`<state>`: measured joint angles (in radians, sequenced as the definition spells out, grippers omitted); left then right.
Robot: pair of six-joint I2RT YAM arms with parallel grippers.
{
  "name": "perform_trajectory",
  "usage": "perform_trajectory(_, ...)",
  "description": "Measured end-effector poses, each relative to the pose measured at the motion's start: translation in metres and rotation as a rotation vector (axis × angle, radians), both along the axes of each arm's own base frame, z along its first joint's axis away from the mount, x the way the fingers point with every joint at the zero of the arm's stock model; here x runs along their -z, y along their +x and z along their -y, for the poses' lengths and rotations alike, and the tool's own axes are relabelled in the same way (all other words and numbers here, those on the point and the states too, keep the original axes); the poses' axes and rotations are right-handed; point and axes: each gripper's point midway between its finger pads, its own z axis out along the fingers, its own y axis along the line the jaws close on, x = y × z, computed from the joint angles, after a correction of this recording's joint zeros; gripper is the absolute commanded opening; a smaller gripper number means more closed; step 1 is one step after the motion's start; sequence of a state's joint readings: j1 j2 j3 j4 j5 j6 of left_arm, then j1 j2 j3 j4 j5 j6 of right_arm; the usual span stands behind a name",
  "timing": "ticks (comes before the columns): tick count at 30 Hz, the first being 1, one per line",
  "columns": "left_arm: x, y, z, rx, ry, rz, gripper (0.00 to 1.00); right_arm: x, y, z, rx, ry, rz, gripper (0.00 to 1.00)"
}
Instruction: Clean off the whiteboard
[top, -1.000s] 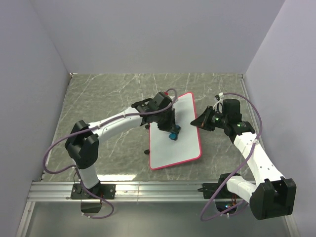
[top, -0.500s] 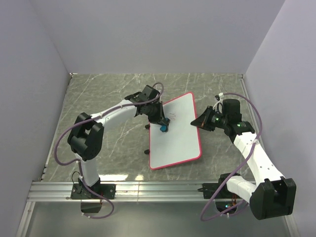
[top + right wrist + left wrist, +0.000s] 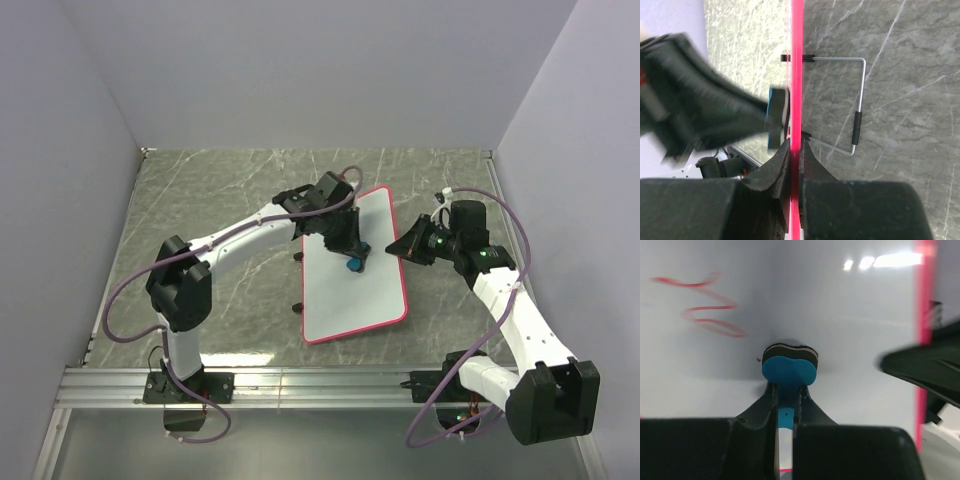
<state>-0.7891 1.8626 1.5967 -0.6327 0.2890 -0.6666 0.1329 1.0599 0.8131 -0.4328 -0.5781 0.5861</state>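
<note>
Pins the whiteboard [image 3: 362, 300] in the middle of the marbled table [image 3: 210, 200], between the 2 arms, with the right gripper [image 3: 795, 146] squeezed onto the red-pink rim at its right edge. Pinches a blue eraser [image 3: 789, 369] in the left gripper [image 3: 788, 390] — fingers clamped tight on the handle, felt pad flat against the white face. Has red scribbles [image 3: 705, 312] up and left of the eraser in the left wrist view. From the right wrist, edge-on — a wire stand [image 3: 855, 127] behind the board.
</note>
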Motion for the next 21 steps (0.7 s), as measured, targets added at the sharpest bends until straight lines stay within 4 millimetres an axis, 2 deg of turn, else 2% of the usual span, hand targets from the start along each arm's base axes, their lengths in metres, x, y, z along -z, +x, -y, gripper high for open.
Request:
perform_trajectory(3, -0.019, -0.01, 0.021, 0.054, -0.063, 0.018, 0.0, 0.0, 0.001, -0.001, -0.006, 0.004, 0.003, 0.0)
perform_trajectory(5, -0.021, -0.01, 0.022, 0.059, -0.081, 0.01, 0.0, 0.0, 0.002, -0.002, -0.008, 0.006, 0.005, 0.0)
perform_trajectory(9, -0.007, 0.017, 0.003, -0.003, -0.068, -0.022, 0.0, 0.0, 0.002, -0.002, -0.008, 0.006, 0.005, 0.0)
perform_trajectory(14, 0.029, 0.045, -0.034, -0.1, -0.003, -0.085, 0.0, 0.001, 0.002, 0.0, -0.003, 0.001, 0.001, 0.0)
perform_trajectory(17, 0.041, 0.05, -0.047, -0.132, 0.036, -0.1, 0.0, 0.001, 0.001, 0.0, 0.001, -0.002, -0.001, 0.0)
perform_trajectory(21, 0.042, 0.048, -0.047, -0.122, 0.07, -0.065, 0.0, 0.001, 0.001, 0.0, 0.002, -0.002, -0.002, 0.0)
